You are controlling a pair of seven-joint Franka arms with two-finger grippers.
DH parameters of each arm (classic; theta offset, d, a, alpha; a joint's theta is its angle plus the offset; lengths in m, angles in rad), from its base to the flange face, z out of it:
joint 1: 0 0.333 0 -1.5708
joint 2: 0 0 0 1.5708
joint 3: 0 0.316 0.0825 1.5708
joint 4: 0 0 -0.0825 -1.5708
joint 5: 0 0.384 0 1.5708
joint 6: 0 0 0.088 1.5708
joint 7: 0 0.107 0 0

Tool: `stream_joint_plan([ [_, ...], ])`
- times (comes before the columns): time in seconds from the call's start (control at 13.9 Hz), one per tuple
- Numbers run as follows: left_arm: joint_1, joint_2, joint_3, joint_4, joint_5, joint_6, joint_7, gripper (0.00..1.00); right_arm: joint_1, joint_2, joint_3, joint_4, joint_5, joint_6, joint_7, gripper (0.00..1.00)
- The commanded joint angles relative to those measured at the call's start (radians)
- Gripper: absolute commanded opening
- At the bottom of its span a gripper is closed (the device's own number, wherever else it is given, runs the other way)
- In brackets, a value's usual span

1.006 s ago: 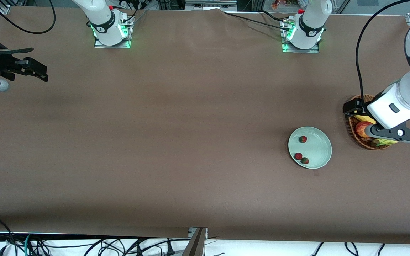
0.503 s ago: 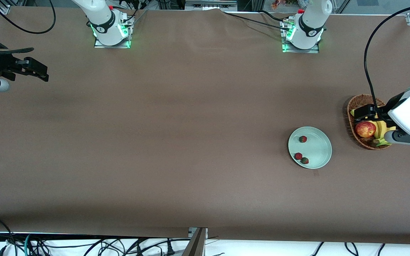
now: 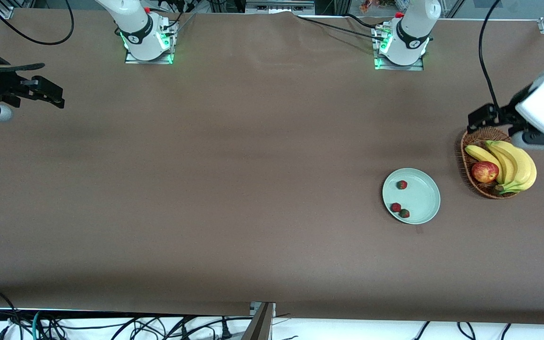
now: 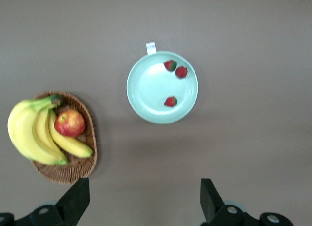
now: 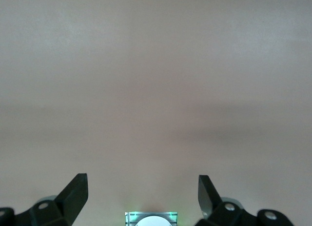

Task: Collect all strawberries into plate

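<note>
I see all three strawberries lying in the plate. Beside the plate, wicker basket. Left gripper hangs over the basket's edge, jaws apart, empty. Right gripper waits well apart from the plate, released.

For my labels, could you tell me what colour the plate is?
Pale mint green, plain; the plate shows best in the left wrist view.
</note>
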Motion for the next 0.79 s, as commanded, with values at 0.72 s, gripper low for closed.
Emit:
stream_joint_plan([
  [0.72, -0.005, -0.025, -0.012, -0.062, -0.024, 0.041, -0.037, 1.00, -0.005, 0.008, 0.006, 0.023, 0.014, -0.005, -0.016, 1.00],
])
